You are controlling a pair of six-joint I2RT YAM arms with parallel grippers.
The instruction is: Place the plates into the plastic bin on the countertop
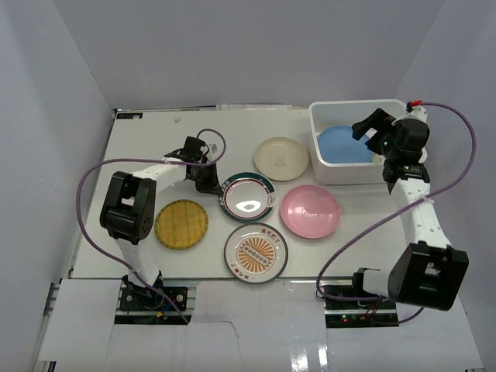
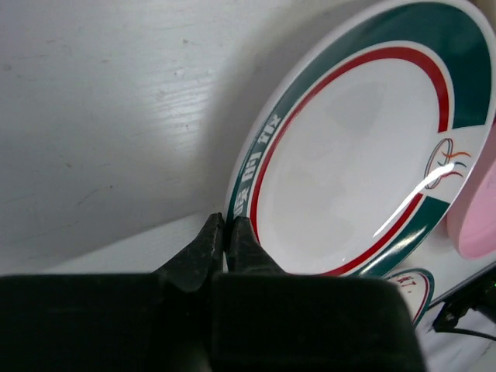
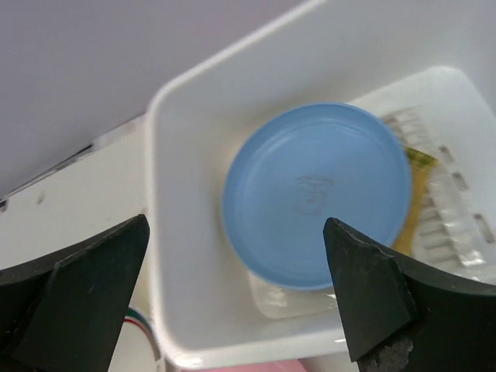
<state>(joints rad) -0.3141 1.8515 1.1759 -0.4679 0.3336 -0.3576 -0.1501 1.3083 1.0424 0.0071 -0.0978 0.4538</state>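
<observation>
The overhead camera looks down from above and behind me over the whole worktop (image 1: 147, 139). My left wrist camera sits low and close, facing the teal-rimmed plate (image 2: 349, 155) past my left pincer (image 2: 225, 231). My right wrist camera looks steeply down into the plastic bin (image 3: 182, 256). The overhead view takes in both the plate and the bin.

The round white plate with the teal rim (image 2: 349, 155) is glossy with a bright glare, the round light blue plate (image 3: 314, 194) looks smooth and matt, the white translucent plastic bin (image 3: 186, 232) is smooth, and the flat white countertop (image 2: 101, 116) is matt, faintly scuffed.
</observation>
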